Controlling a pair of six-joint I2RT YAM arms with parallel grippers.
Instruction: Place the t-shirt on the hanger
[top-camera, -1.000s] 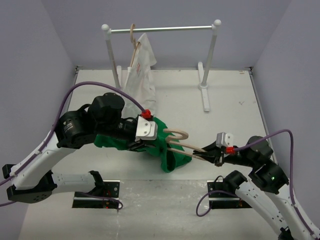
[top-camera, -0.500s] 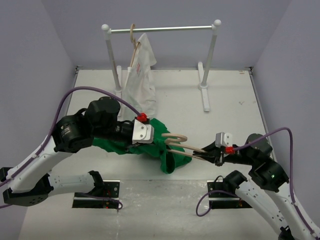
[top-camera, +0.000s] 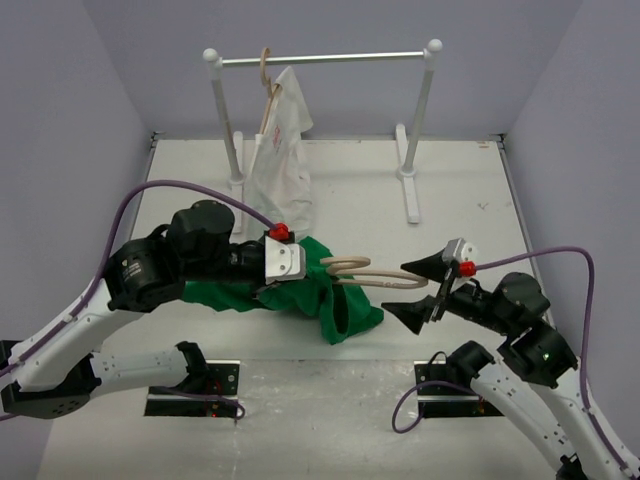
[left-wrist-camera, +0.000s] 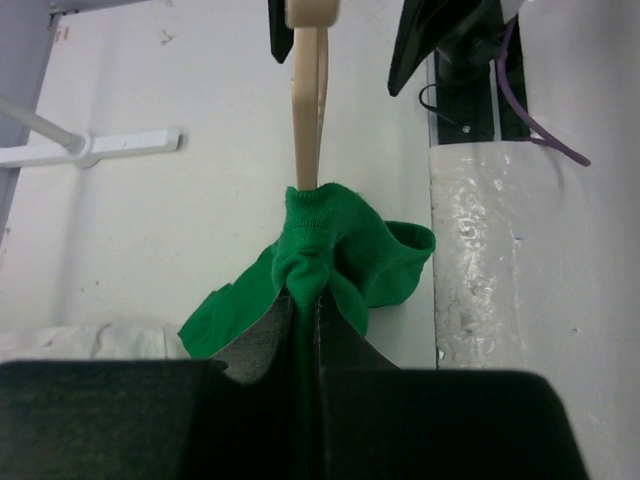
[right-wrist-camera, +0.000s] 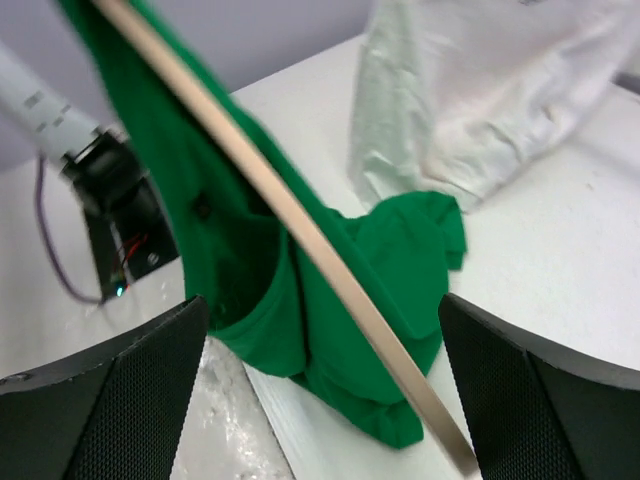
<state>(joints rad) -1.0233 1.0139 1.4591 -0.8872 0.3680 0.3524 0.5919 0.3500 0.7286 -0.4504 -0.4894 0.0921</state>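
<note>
While L end effector (top-camera: 278, 285) pinches t-shirt (top-camera: 340, 310), hanger (top-camera: 385, 282) runs left-right, tip toward spread R end effector (top-camera: 418, 292).

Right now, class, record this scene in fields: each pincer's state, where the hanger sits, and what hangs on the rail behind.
left pincer: shut on the green t-shirt
hanger: partly inside the t-shirt, hook and one arm showing
right pincer: open, jaws either side of the hanger's free arm, not closed on it
rail: at the back, white garment hanging near its left end
</note>
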